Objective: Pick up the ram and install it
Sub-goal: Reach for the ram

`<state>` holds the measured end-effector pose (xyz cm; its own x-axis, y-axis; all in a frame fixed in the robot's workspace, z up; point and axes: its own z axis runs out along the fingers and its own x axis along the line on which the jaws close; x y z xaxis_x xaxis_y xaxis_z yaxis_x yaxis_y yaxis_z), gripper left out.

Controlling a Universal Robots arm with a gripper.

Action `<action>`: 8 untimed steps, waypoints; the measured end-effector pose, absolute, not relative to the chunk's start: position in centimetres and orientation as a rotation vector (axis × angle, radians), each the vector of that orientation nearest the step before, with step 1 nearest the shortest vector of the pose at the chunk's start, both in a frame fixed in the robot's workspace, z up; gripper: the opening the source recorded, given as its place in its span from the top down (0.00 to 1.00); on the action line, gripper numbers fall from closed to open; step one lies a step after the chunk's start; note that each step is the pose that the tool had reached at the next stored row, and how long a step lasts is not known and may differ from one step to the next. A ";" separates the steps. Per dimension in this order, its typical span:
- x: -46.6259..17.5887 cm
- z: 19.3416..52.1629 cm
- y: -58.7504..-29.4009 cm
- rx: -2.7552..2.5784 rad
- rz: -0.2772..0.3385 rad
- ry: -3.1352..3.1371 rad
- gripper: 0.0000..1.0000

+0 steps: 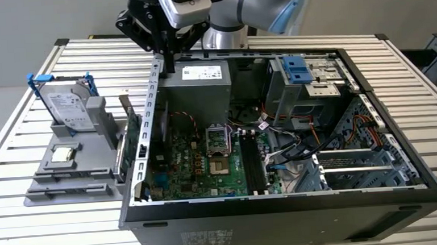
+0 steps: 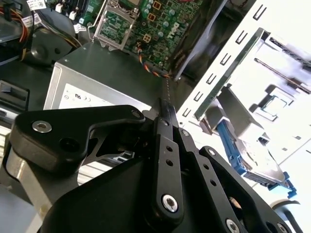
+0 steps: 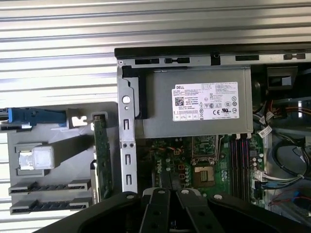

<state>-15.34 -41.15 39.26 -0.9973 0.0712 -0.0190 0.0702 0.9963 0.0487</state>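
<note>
Ram point(image 3: 48, 187) in holder point(image 3: 68, 150); gripper point(image 3: 165, 174) closed — over case point(image 3: 127, 160).

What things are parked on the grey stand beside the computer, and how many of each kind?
hard drive in a blue frame: 1
silver square chip: 1
green expansion card: 1
Total: 3, plus the ram in its holder

Exterior view: high, oblique onto open computer case point(image 1: 285, 209). First wrist view faces straight down; second wrist view slants close past end effector point(image 2: 165, 108). All share power supply point(image 1: 201, 86).
</note>
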 end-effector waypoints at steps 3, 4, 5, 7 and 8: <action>-15.5 39.3 -41.2 0.110 0.075 3.118 1.00; -15.5 39.3 -41.3 0.110 0.075 3.118 1.00; -15.6 39.3 -41.3 0.110 0.075 3.118 1.00; -15.7 39.3 -41.4 0.110 0.075 3.118 1.00; -15.7 39.3 -41.4 0.110 0.075 3.118 1.00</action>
<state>-15.75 -41.38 39.26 -0.9973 0.0712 -0.0190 0.0702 0.9963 0.0487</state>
